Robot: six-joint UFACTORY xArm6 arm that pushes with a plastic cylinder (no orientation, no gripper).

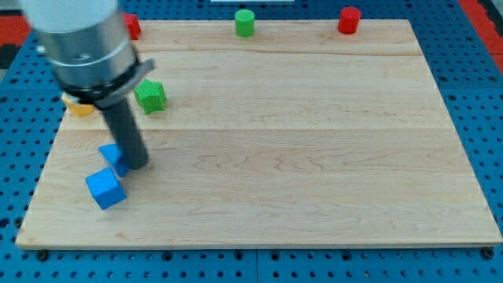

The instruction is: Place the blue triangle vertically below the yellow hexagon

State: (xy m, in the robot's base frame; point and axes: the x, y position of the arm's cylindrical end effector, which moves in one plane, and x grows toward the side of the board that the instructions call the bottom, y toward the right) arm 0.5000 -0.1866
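Starting at the counter's [314, 118] left edge, the yellow hexagon [77, 108] sits half-hidden; below it the blue triangle [112, 156] touches my tip [138, 166], a bare rod end effector grasping nothing. Pushing off-centre may spin it into the blue cube [105, 189].

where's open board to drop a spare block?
The whole stretch right of my tip, below the green cylinder and red cylinder at the top edge, is bare. The view's left is crowded: blue cube, blue triangle touching my tip, green block, yellow block, red block.
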